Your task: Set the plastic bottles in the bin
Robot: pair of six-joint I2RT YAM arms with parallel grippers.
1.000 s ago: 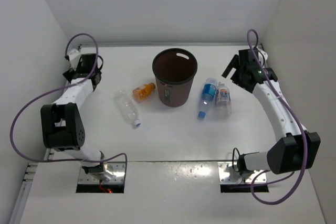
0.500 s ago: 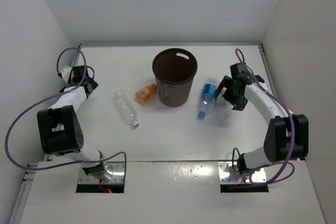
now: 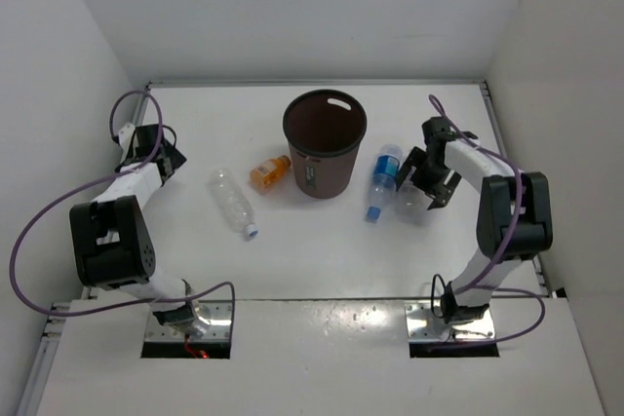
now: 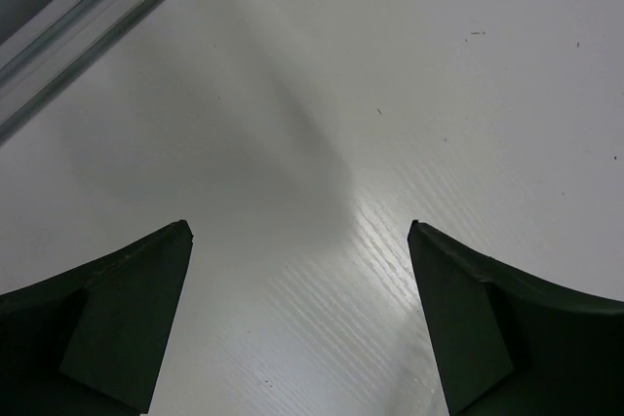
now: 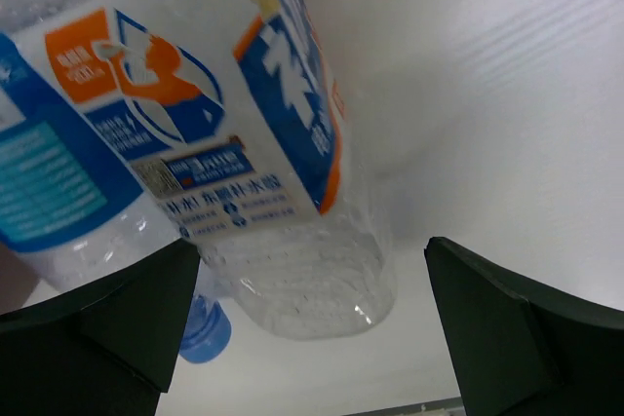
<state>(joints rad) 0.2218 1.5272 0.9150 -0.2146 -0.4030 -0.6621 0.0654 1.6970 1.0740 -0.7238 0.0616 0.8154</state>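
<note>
Right wrist, white-labelled bottle (image 5: 255,133) between the jaws, right hand (image 5: 312,245) spread wide

The right gripper (image 3: 425,182) is covering most of the white-labelled bottle (image 3: 410,205) in the top view, leaving only a clear end showing. In the right wrist view that bottle is running off the top edge, and the blue-labelled bottle (image 5: 49,182) is being cut by the left edge.

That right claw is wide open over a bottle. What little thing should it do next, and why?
Probably ease slightly lower, so it straddles the bottle before closing. The right gripper stands open over the white-labelled bottle, which lies on the table right of the bin. In the wrist view the bottle sits between its jaws, not yet gripped.
</note>
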